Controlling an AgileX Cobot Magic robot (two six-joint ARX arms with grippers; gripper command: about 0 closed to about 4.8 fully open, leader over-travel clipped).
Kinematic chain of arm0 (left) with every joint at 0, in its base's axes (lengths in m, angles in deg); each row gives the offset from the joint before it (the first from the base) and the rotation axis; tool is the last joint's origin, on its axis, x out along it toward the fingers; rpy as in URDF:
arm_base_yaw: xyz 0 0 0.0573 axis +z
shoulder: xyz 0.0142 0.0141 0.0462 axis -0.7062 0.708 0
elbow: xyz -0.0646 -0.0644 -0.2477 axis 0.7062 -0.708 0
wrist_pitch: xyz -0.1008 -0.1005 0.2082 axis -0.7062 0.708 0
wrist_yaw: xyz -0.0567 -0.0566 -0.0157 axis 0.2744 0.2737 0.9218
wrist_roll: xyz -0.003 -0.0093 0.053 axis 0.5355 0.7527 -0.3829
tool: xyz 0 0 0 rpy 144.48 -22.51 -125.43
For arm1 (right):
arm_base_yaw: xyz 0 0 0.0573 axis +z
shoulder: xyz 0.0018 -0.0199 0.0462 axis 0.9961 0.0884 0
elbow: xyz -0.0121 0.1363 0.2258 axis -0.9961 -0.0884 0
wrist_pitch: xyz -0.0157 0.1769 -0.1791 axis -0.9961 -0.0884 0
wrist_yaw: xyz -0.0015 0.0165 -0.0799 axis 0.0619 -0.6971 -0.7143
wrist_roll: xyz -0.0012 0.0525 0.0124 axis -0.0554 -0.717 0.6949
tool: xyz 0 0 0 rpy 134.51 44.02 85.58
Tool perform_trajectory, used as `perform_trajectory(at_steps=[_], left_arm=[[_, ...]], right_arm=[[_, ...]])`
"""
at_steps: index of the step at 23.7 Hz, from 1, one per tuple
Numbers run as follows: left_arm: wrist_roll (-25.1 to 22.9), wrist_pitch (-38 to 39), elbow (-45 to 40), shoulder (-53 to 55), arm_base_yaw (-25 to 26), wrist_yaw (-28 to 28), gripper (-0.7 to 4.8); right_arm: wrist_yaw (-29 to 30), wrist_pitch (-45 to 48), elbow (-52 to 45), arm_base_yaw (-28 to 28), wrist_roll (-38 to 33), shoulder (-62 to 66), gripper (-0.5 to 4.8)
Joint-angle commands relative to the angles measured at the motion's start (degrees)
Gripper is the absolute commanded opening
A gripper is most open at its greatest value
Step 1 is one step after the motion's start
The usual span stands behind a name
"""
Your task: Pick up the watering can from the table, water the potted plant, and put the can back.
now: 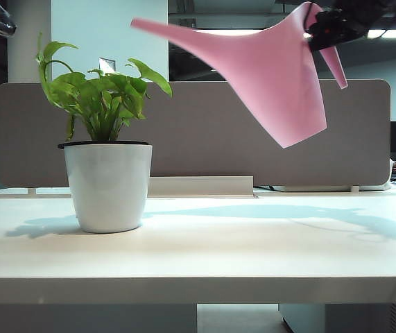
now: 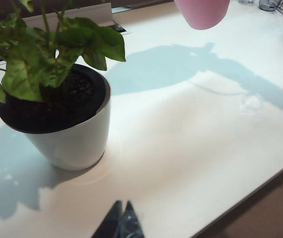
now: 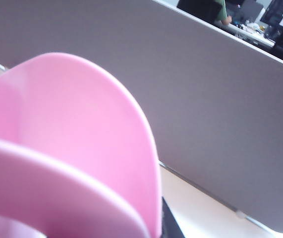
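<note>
- My right gripper [image 1: 320,31] is high in the upper right of the exterior view, a dark mass clamped on the arched handle of the watering can [image 1: 281,76]; the jaws stand partly closed around that handle.
- The watering can hangs in the air well above the table [image 1: 253,250], tilted, with its long spout reaching toward the left at about the height of the plant's top leaves and its base swung down to the right.
- In my right wrist view the can [image 3: 82,148] fills most of the frame as a pink curve, with a grey partition [image 3: 220,109] behind it.
- The potted plant [image 1: 106,163] stands upright on the left part of the table, apart from the can; the spout tip ends up and to the right of its leaves.
- My left gripper [image 2: 121,223] shows only as dark fingertips pressed together, closed on nothing, high above the table, beside the potted plant [image 2: 57,104].
- The can's base [image 2: 202,12] hangs at the far edge of that view, casting a shadow [image 2: 181,64] on the table.
</note>
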Motion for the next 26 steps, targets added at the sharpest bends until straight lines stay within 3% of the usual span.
perform_trajectory(at_steps=[1, 16, 26], left_arm=[[0.0, -0.7, 0.3, -0.1, -0.1, 0.0, -0.05], [0.0, -0.7, 0.3, -0.1, -0.1, 0.0, -0.05], [0.0, -0.8, 0.3, -0.1, -0.1, 0.0, -0.05]], right_arm=[[-1.4, 2.3, 2.7, 1.7, 1.3, -1.2, -0.01], [-4.5, -2.6, 5.9, 2.6, 8.8, -4.3, -0.01], [-5.3, -3.5, 5.9, 2.6, 9.2, -6.6, -0.01]])
